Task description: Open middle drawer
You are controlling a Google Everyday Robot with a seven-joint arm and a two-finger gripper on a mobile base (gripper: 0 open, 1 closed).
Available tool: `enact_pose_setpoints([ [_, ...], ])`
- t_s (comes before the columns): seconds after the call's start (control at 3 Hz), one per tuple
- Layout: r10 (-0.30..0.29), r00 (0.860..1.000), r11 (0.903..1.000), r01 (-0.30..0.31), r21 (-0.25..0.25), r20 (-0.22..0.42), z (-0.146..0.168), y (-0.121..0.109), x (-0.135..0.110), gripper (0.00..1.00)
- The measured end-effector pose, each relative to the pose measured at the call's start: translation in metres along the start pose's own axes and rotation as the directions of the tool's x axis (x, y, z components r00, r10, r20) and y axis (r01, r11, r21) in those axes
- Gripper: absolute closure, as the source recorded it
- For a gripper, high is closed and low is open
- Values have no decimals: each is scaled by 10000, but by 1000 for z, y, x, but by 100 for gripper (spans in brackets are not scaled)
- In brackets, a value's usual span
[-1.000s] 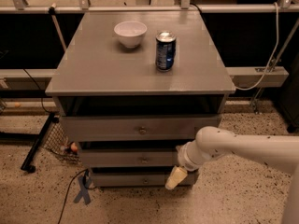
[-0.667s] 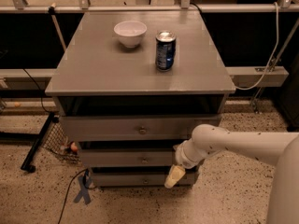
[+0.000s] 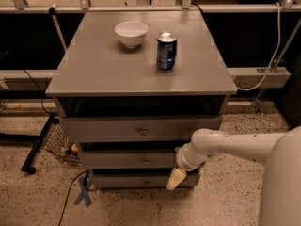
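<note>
A grey cabinet has three drawers. The middle drawer (image 3: 127,160) is a wide shallow grey front with a small round knob (image 3: 145,162) at its centre, below the taller top drawer (image 3: 136,129) and above the lowest drawer (image 3: 136,180). My white arm comes in from the right. My gripper (image 3: 175,178) hangs in front of the right end of the lowest drawer, just below the middle drawer's right end and to the right of its knob. One cream-coloured finger (image 3: 176,178) shows, pointing down.
A white bowl (image 3: 131,33) and a blue drink can (image 3: 166,50) stand on the cabinet top (image 3: 94,69). A wire basket (image 3: 61,142) and black stand legs (image 3: 37,145) are on the floor at left. Blue tape (image 3: 83,194) marks the speckled floor.
My arm has shifted slightly to the left along the drawer fronts. The drawers look the same as before.
</note>
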State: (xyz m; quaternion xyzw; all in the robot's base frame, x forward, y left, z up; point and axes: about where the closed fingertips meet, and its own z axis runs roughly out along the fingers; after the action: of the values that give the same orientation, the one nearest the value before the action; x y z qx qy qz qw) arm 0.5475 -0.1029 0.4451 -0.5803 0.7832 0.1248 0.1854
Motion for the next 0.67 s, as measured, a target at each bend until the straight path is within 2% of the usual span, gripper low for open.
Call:
enact_pose_setpoints([
  [0.67,-686,9976,9951,682,720,30,16,-22,3,0],
])
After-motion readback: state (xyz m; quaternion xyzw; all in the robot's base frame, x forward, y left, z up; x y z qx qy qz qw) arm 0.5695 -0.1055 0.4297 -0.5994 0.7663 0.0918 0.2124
